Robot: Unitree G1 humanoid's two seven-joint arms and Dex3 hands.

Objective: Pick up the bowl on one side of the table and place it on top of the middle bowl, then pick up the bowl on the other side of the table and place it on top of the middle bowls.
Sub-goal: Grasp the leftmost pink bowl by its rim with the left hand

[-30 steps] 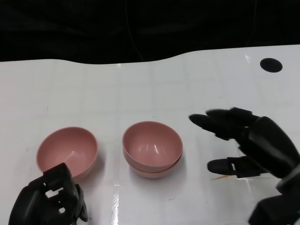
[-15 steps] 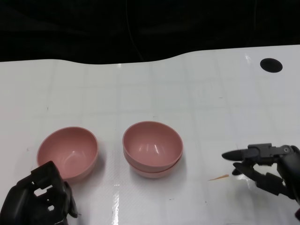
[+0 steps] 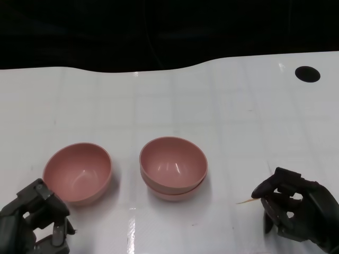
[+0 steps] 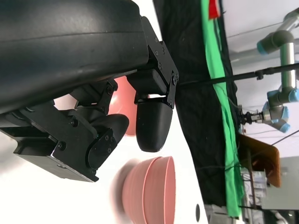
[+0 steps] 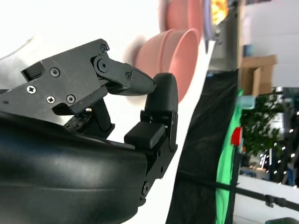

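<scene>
Step now: one bowl already sits on the middle bowl, so the side bowl (image 3: 77, 172) is the one left to pick up, I think.
Side bowl: it rests on the bench (image 3: 175, 100), just to the left of the stack (image 3: 172, 168), close but not touching it.
Left hand (image 3: 33, 225): it is low, just in front of the side bowl. Its fingers (image 3: 50, 203) are curled in and hold nothing.
Right hand (image 3: 294, 209): it is well to the right of the stack. Its fingers are curled in too, with nothing in them.
How to do it well: open the left hand wide first. Take the side bowl by its rim, lift it straight up, move it over the stack, and set it down flat and slowly so the stack does not slide.
Bowls: three, all pink. Two are in the stack and one is alone.
Hands: two.
Other things: one black round spot (image 3: 307, 73) far behind the stack to the right, and one thin orange streak (image 3: 244, 201) on the bench by the right hand.
</scene>
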